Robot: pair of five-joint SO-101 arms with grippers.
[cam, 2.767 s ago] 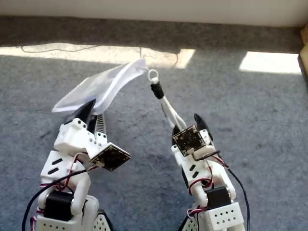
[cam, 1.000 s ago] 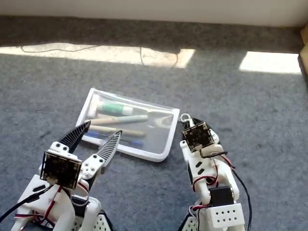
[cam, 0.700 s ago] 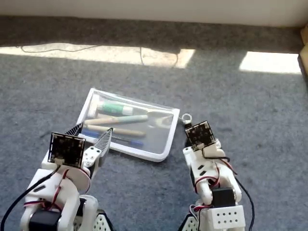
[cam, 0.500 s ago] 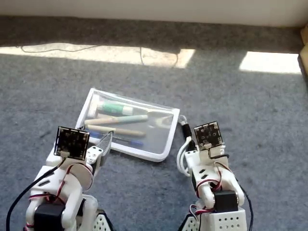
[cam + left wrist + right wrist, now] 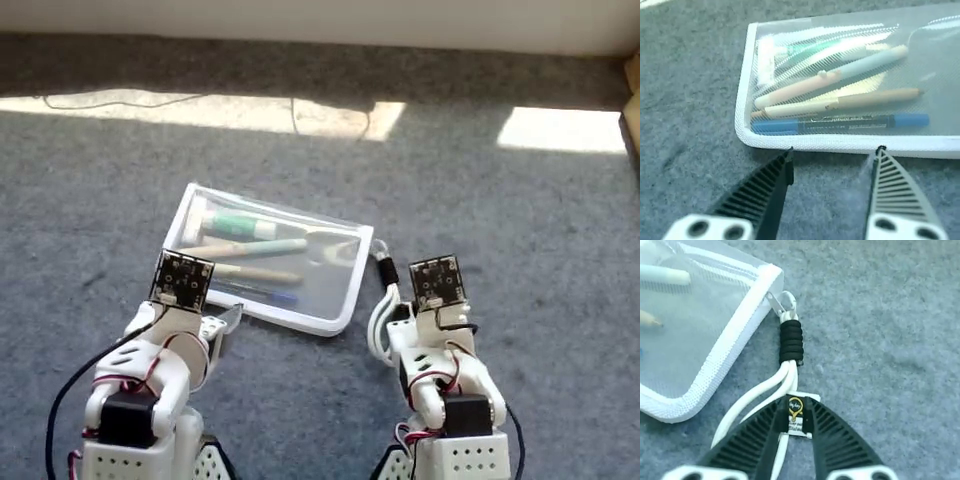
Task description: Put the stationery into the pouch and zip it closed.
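Closest to us, the left hand [image 5: 835,152] is open wide and holds nothing. Its two tips sit just beside the near white edge of the pouch [image 5: 840,143], and we cannot tell if they touch it.

The right hand [image 5: 795,407] is pinched shut on the white cord [image 5: 791,340]. A small tag on the cord lies just under its tips. Part of the cord bends out in a loop beside the arm. A bit farther along, the cord has a black wrap. Then it joins a ring on the zip pull [image 5: 772,302], which sits at the pouch's corner.

The pouch lies flat on the grey worktop [image 5: 500,250], in front of both arms and more to the left arm's side. It is see-through with a white edge. Inside we see pens lying side by side. The blue pen [image 5: 840,122] is closest to the left hand. Then come pale tan ones, a light blue pen [image 5: 840,75] and a green one [image 5: 240,225] at the far side.

Far past the pouch, bright patches of sun [image 5: 560,130] lie on the worktop. A thin wire [image 5: 110,98] runs there too.
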